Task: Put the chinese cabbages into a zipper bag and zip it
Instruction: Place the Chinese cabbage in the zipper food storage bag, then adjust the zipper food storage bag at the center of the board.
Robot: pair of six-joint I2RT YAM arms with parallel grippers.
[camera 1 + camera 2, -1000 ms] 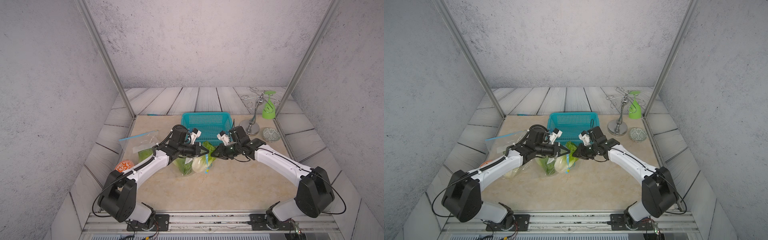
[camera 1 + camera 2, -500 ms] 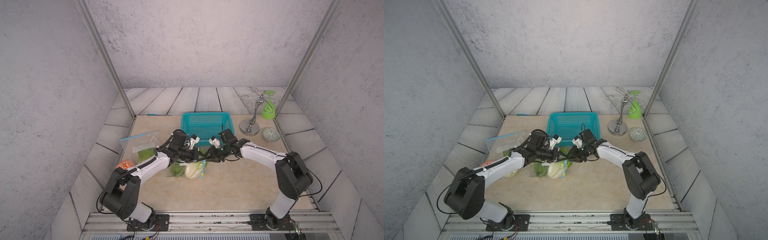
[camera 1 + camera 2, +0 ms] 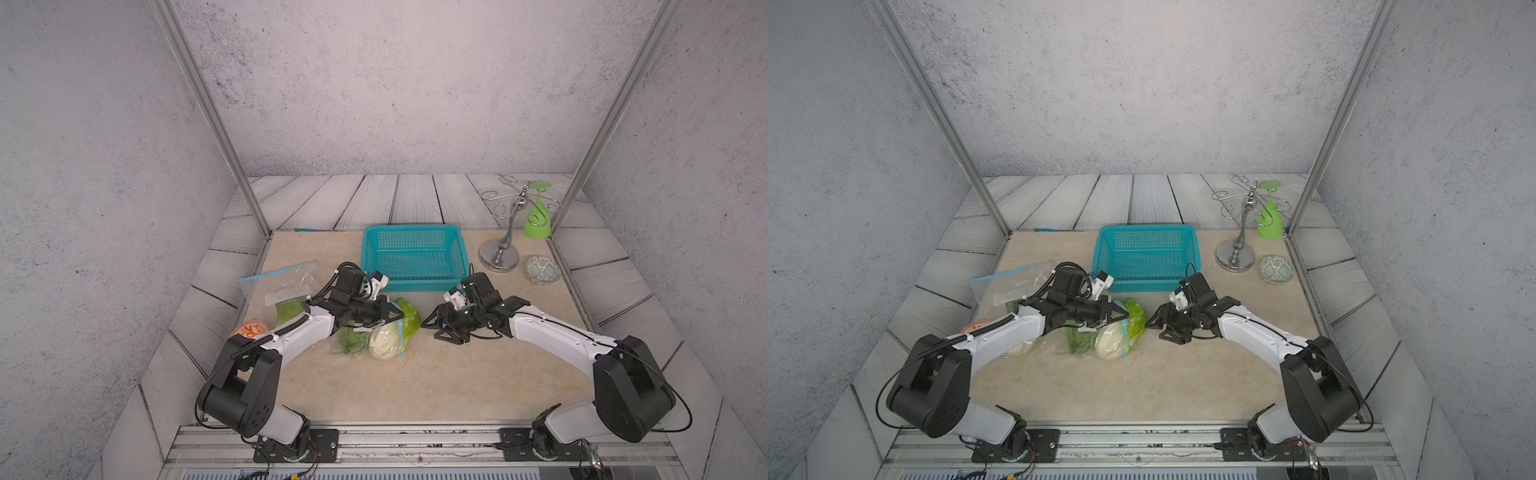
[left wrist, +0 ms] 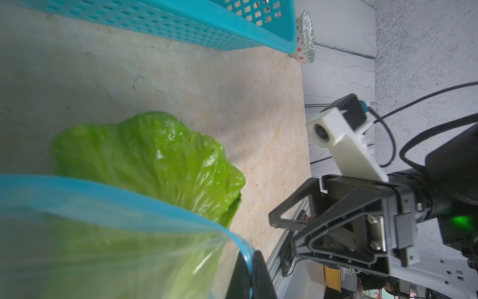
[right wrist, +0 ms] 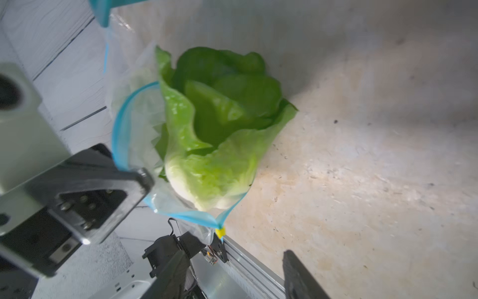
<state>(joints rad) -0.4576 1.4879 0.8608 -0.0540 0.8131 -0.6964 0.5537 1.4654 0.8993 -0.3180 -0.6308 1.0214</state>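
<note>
1. Pinching the zipper bag (image 5: 141, 114) rim, my left gripper (image 3: 397, 316) is clamped.
2. My right gripper (image 3: 429, 330) stands spread, empty, just off the protruding chinese cabbage (image 5: 219, 116) leaves.
3. Risk: leaves beyond my fingertips would foul the zip.

I see my left gripper (image 4: 250, 275) pinching the blue rim of the zipper bag (image 4: 103, 200), with green leaves of a chinese cabbage (image 4: 155, 160) poking out of its mouth. The right gripper (image 4: 283, 234) hangs near, jaws apart and empty. Beyond the cabbage stand the teal basket (image 4: 181, 24) and a patterned bowl (image 4: 306, 38).
</note>
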